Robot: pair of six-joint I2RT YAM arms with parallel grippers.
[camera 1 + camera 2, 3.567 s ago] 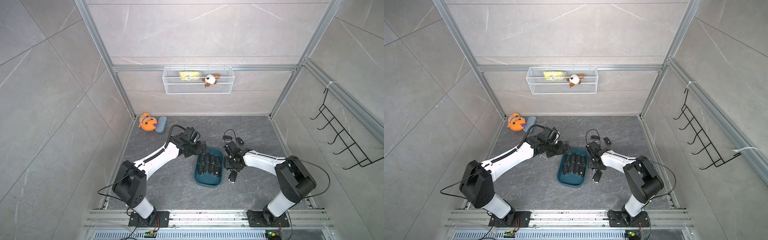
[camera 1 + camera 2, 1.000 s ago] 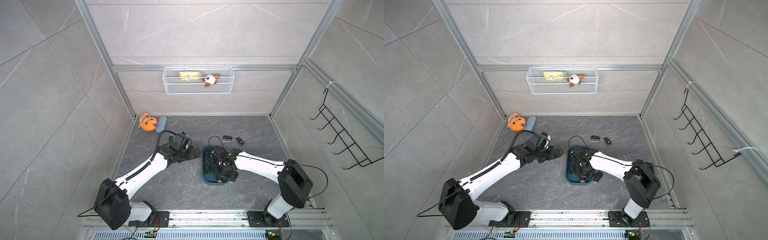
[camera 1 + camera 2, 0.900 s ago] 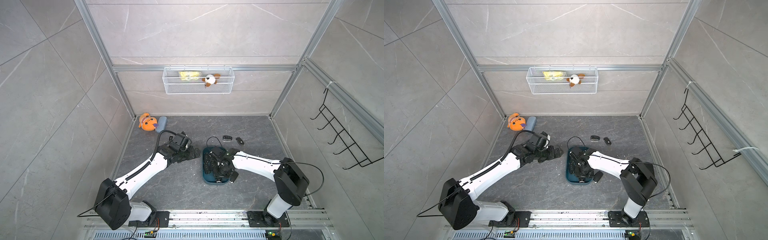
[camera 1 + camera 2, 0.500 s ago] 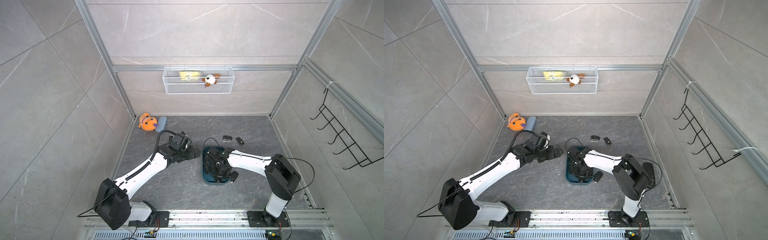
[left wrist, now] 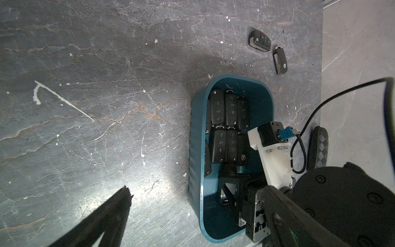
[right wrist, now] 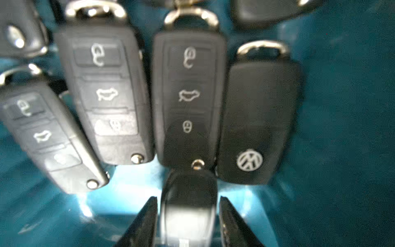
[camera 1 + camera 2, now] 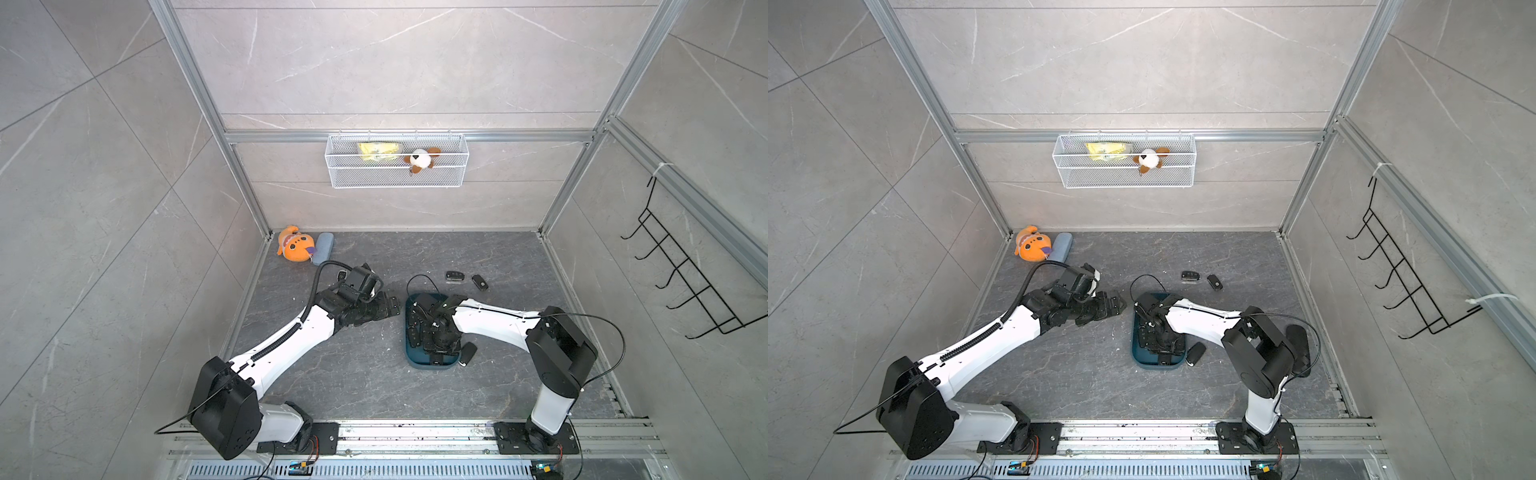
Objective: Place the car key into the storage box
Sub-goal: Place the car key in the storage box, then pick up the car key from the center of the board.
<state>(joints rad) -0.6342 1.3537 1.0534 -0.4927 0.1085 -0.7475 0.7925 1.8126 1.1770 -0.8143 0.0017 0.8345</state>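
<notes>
Right wrist view: the fingers (image 6: 147, 220) of the right gripper (image 6: 188, 198) stand slightly apart on either side of the car key (image 6: 189, 205). Thin gaps show at both flanks, a grip just slackened after sitting closer a second ago. The key appears to lie low in the storage box (image 6: 342, 107), its nose overlapping the end of a buttoned fob (image 6: 188, 96) in the row already packed there. This delivery therefore looks all but made, with a clean lift-out still to come. In both top views the box sits mid-tabletop (image 7: 332, 374). One loose fob (image 7: 467, 353) lies just beside it on the right arm's side, and two more fobs (image 7: 454, 275) (image 7: 480, 282) lie apart beyond its far end. The left gripper (image 7: 388, 309), fingers wide apart and empty, hovers off the box's left side. Seconds earlier the right gripper was outside the box and the left gripper was at its rim; the left arm has since drawn back.
</notes>
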